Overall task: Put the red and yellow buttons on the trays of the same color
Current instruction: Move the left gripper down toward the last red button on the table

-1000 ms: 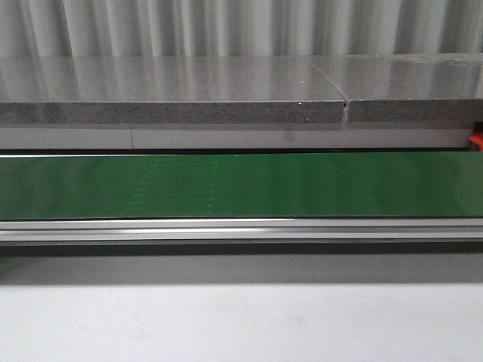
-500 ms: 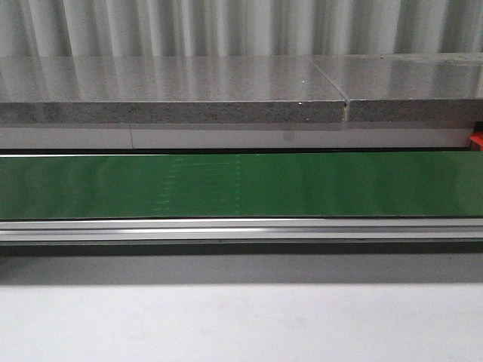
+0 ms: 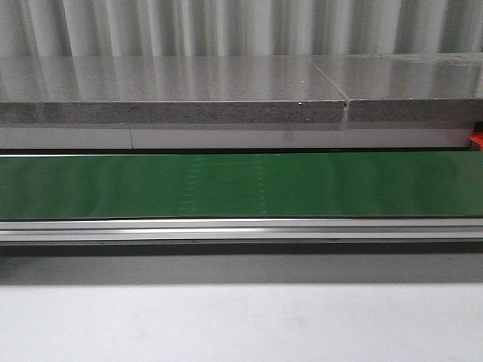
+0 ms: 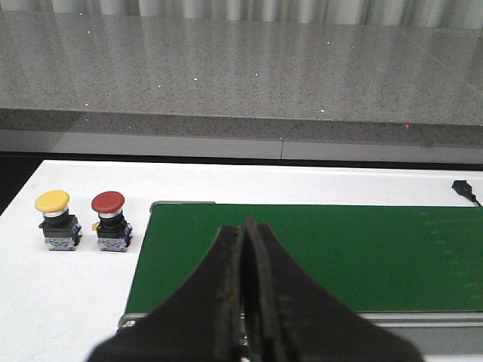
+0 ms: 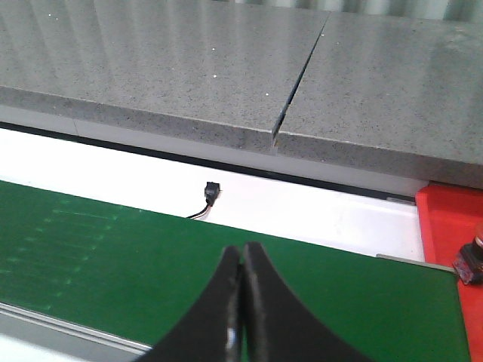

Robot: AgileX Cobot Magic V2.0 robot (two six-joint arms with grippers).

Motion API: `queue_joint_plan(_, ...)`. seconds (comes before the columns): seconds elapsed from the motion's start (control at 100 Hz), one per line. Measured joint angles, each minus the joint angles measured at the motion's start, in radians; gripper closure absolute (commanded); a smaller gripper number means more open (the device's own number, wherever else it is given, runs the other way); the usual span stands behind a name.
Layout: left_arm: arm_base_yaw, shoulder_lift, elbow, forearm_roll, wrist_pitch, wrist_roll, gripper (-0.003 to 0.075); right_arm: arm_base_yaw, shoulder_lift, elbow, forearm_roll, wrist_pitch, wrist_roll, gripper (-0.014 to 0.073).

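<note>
L gripper (image 4: 243, 249) fingers pressed together, holding nothing, hovering over green belt (image 4: 317, 256). R gripper (image 5: 241, 283) likewise closed, empty, over the belt's other end.

Yellow button (image 4: 54, 220) & red button (image 4: 110, 221) upright, side by side, just apart, on white table (image 4: 60, 302) beside belt end, L wrist view only.

Step, as judged: L arm goes for first button. Do well: spread fingers before descent, straddle the dark body under the cap, avoid knocking the neighbour.

Red tray (image 5: 445, 226) at belt's far end; dark object (image 5: 469, 260) at frame edge sits on it, ID unclear. Yellow tray not seen
</note>
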Motion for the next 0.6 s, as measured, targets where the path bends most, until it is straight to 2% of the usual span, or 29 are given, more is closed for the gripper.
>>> queue_joint_plan(0.04, 0.000, 0.000, 0.000, 0.000, 0.000, 0.000, 0.0622, 0.000, 0.000, 0.000, 0.000, 0.000, 0.000, 0.0662)
queue_joint_plan(0.11, 0.000, 0.000, 0.000, 0.000, 0.004, 0.000, 0.0486, 0.000, 0.000, 0.000, 0.000, 0.000, 0.000, 0.0662)
queue_joint_plan(0.23, 0.000, 0.000, 0.000, -0.011, 0.006, 0.000, 0.0198, 0.000, 0.000, 0.000, 0.000, 0.000, 0.000, 0.0662)
queue_joint_plan(0.28, 0.000, 0.000, 0.000, -0.011, 0.008, 0.000, 0.0136, 0.000, 0.000, 0.000, 0.000, 0.000, 0.000, 0.0662)
queue_joint_plan(0.39, 0.000, 0.000, 0.000, -0.018, 0.010, 0.000, 0.0127, 0.000, 0.000, 0.000, 0.000, 0.000, 0.000, 0.0662)
queue_joint_plan(0.6, 0.000, 0.005, 0.000, -0.037, 0.003, -0.017, 0.0204, 0.000, 0.000, 0.000, 0.000, 0.000, 0.000, 0.0662)
